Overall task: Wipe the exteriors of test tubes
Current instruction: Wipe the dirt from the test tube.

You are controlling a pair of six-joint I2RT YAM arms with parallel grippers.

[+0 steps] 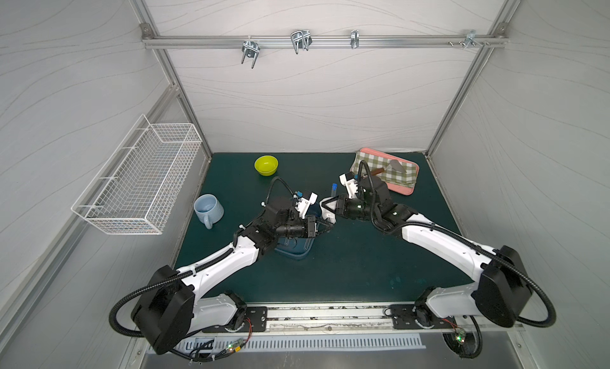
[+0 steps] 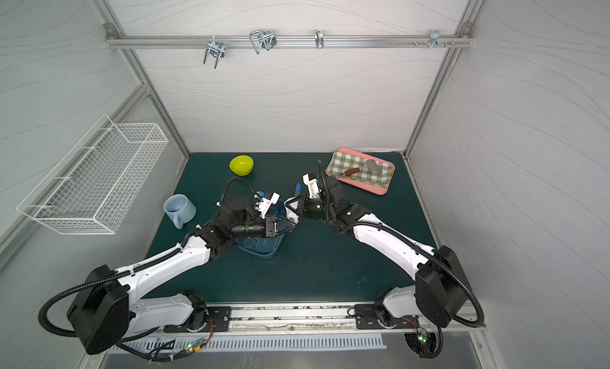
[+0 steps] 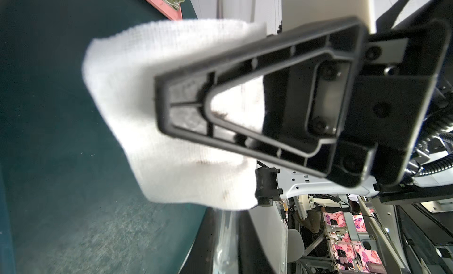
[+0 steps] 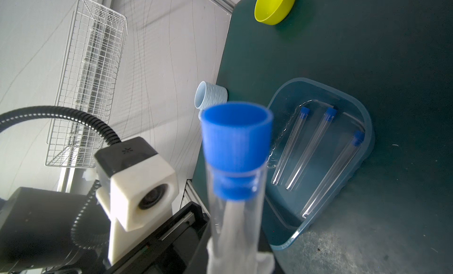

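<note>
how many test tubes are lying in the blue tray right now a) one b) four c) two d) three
d, the right wrist view shows three test tubes lying side by side in the blue tray, while the fourth tube is up out of it.

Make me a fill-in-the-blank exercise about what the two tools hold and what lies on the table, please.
1. The right tool is shut on a ____ wiping cloth.
2. The left tool holds a test tube with a ____ cap.
3. ____ more test tubes lie in the clear blue container.
4. The spatula rests on the checked cloth in the ____ tray.
Missing words: white, blue, three, pink.
</note>
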